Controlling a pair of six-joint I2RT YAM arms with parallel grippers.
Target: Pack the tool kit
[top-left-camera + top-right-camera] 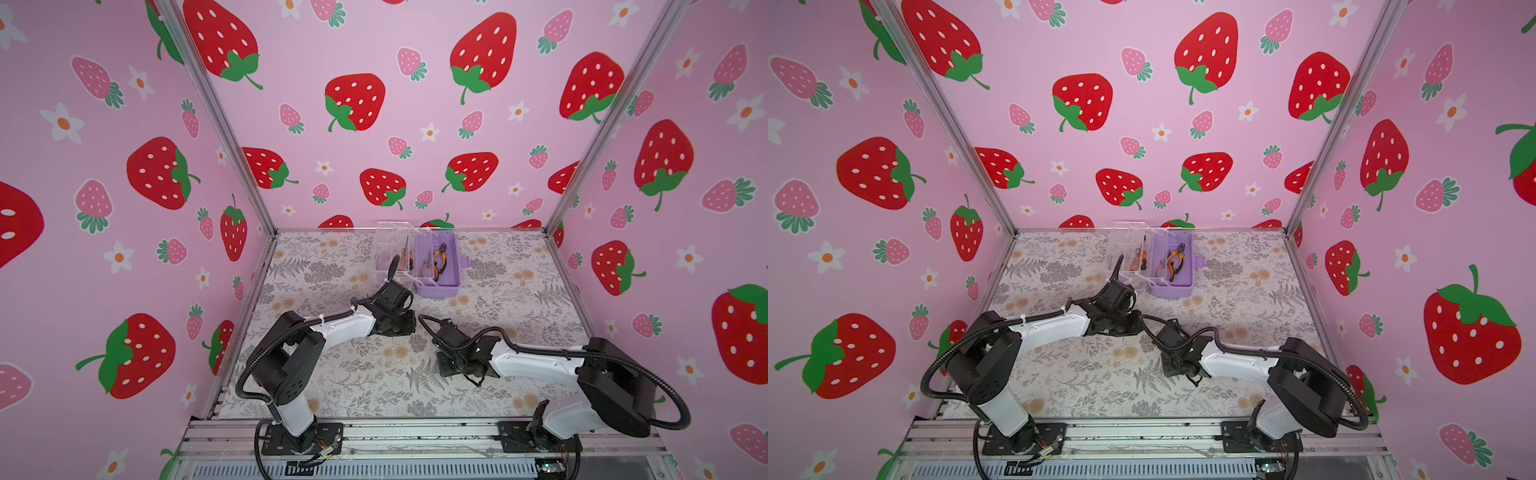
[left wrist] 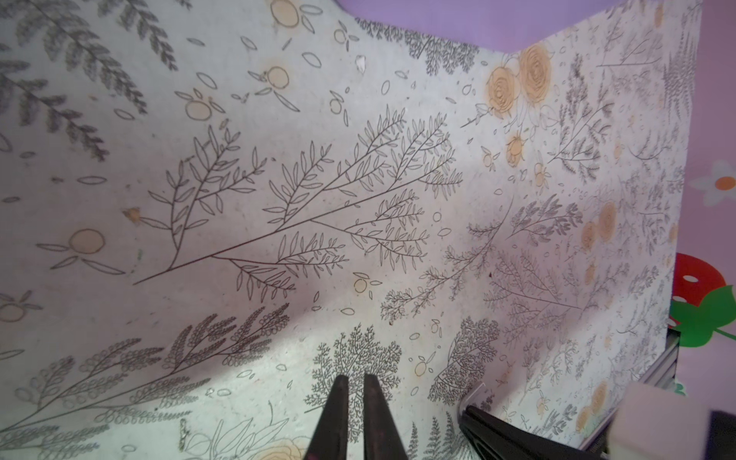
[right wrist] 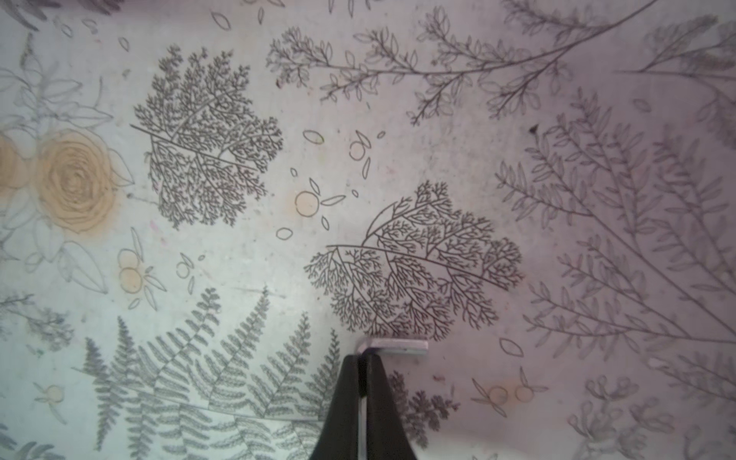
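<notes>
bolted to a grey aluminium rail at the near edge, two robot arms are seen bent low over a floral-printed counter. on the left, the white-and-black left arm is angled toward the middle. the left end effector is shown in the left wrist view almost closed, with only a thin slit between its black fingers, and nothing is gripped. at the far edge of the counter, near the back wall, the small rectangular lilac plastic box of the tool kit is placed, its clear lid swung open to the left. orange-handled screwdrivers are seen at the clear plastic; whether they lie in the lid or in a tray cannot be told. orange-and-black pliers are laid inside the box. to the right, the right arm is stretched toward the centre, well apart from the box. the right end effector is clamped on a small silver l-shaped metal bit, whose short leg is stuck out sideways over the counter.
</notes>
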